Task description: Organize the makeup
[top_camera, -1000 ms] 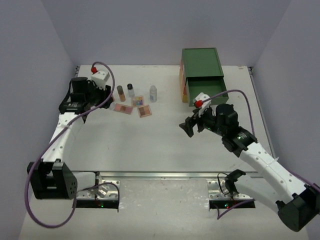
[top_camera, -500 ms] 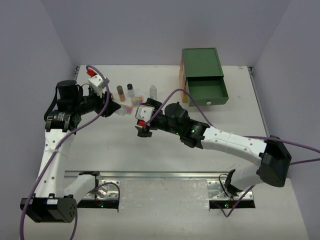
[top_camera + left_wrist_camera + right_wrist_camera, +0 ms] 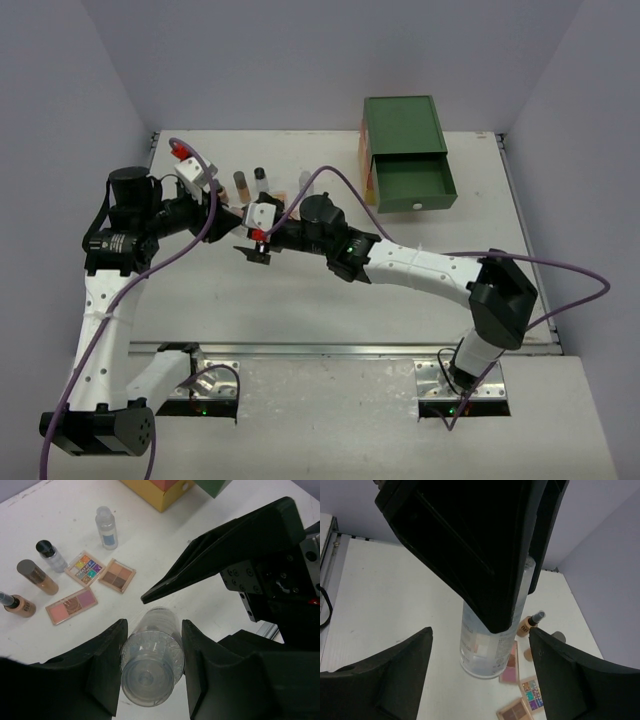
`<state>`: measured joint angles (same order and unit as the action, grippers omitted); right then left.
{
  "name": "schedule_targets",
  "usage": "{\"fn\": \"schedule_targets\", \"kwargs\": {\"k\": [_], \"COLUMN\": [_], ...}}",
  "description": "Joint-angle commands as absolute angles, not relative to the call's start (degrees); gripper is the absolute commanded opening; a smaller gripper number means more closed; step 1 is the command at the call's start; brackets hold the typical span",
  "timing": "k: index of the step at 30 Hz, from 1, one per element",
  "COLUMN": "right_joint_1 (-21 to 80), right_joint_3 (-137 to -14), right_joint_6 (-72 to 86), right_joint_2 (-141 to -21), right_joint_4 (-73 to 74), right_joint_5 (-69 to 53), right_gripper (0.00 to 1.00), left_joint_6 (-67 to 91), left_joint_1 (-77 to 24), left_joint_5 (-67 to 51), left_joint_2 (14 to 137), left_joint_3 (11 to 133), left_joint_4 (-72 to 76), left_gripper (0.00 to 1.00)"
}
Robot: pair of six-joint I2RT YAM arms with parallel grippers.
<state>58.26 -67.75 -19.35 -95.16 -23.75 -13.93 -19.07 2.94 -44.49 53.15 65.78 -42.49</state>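
My left gripper is shut on a large clear bottle, held upright with its base well above the table. My right gripper is open, its jaws wide on either side of that bottle without touching it. Behind lie three palettes, pink, multicoloured and brown, with an amber pump bottle, a brown tube, a dark-capped small bottle and a clear white-capped bottle. In the top view the left gripper and right gripper meet.
The green drawer chest stands at the back right with its drawer pulled open toward the front; its yellow-orange side shows in the left wrist view. The right arm stretches across the middle of the table. Purple cables loop over both arms.
The right arm has swung from beside the chest across to the left, reaching the left gripper. The left gripper has come forward and right from the back-left corner.
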Motion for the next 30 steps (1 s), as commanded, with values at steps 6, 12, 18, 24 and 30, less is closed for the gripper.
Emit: {"fn": "schedule_targets", "kwargs": {"k": [6,12,18,24,30], "right_joint_1": [58.5,58.5,56.9,50.3,41.6], "right_joint_3": [-75.3,-72.9,-70.1,-70.2,-78.6], "right_joint_6": [-15.6,-15.6,-17.5,-16.4,-14.3], "right_joint_2": [-100.2,-98.4,-94.8,-88.4,-84.4], "right_joint_4": [-26.8,-26.7,-19.2,-9.6,6.1], "right_joint_5": [-15.7,-10.8,-0.3,6.9,20.1], "right_gripper": [0.48,0.00,0.00,0.00,0.00], "left_joint_6": [-19.6,-19.8,-17.8,-14.6,-13.3], "left_joint_1": [3.1,3.1,3.1,3.1,3.1], "left_joint_5": [-47.9,-46.4,-43.3,-34.0,-24.9], "left_joint_2": [51.4,51.3,51.0,50.0,50.6], "left_joint_3": [68.0,68.1,68.3,69.3,65.2], "left_joint_4": [-40.8,-40.9,-40.5,-36.7,-34.6], "left_gripper": [0.00,0.11,1.00,1.00,1.00]}}
